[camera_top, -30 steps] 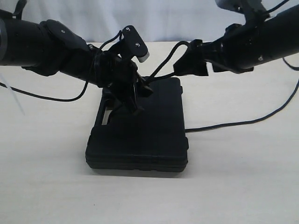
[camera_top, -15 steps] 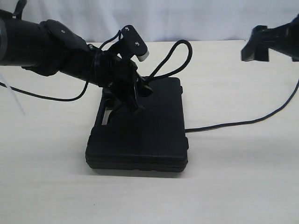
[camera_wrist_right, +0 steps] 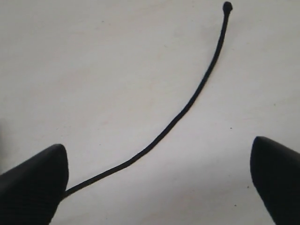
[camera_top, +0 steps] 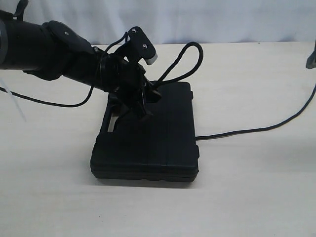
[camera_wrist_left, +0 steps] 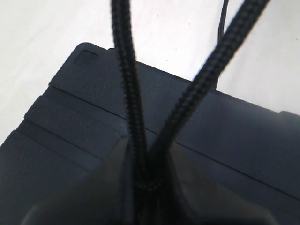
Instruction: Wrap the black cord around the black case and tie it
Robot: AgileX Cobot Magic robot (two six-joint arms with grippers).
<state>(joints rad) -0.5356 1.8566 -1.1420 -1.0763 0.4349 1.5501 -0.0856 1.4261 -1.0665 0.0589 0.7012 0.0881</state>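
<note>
- My left pincer (camera_top: 143,104) is clamping two strands of the black cord (camera_top: 192,61), jaws nearly closed.
- The loop is arching toward one o'clock; the black case (camera_top: 148,148) is lying at six o'clock on the surface (camera_top: 247,187).
- My right pincer (camera_wrist_right: 159,173) is gaping wide, empty.
- With only my left pincer holding that loop, I am risking slack undoing the wrap.

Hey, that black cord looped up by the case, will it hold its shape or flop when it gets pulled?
Probably semi-stiff: the black cord stands in a self-supporting arch rather than sagging. Its braided surface likely grips well instead of slipping. It looks thin next to the black case, so it is probably light.
</note>
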